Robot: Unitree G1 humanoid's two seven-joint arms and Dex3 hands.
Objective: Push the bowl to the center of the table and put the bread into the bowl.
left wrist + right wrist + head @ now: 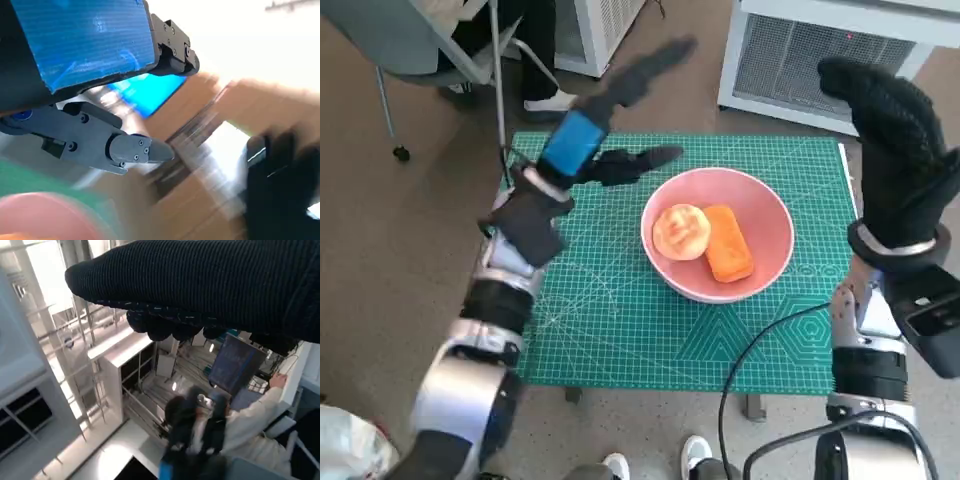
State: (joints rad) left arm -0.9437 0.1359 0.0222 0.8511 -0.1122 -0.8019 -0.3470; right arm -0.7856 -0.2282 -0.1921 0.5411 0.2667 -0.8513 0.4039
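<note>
Forearms, pale and jointed, rise from the near edge of my head view, one on each side of a small table covered by a green gridded cutting mat (pixel 620 330). A black cable trails across the mat's near right corner. Past it, right of the mat's middle, sits a round pink bowl (pixel 765 235). Inside the bowl I see two pieces of bread touching side by side: a round pale golden bun (pixel 680 231) on the left and an oblong orange loaf (pixel 728 256) on the right.

My left hand (pixel 610 130), black with blue tape on its back, is raised above the far left part of the mat, fingers spread apart and holding nothing; its wrist view is badly blurred, showing a pink edge of the bowl. My right hand (pixel 890 125), in a black knitted glove, is lifted above the table's far right edge; I cannot tell how its fingers lie, though nothing shows in it.

Beyond the table stand a white slatted appliance (pixel 820 50) and a grey chair (pixel 430 45). A person in a pale sleeve (pixel 245 425) appears in the right wrist view.
</note>
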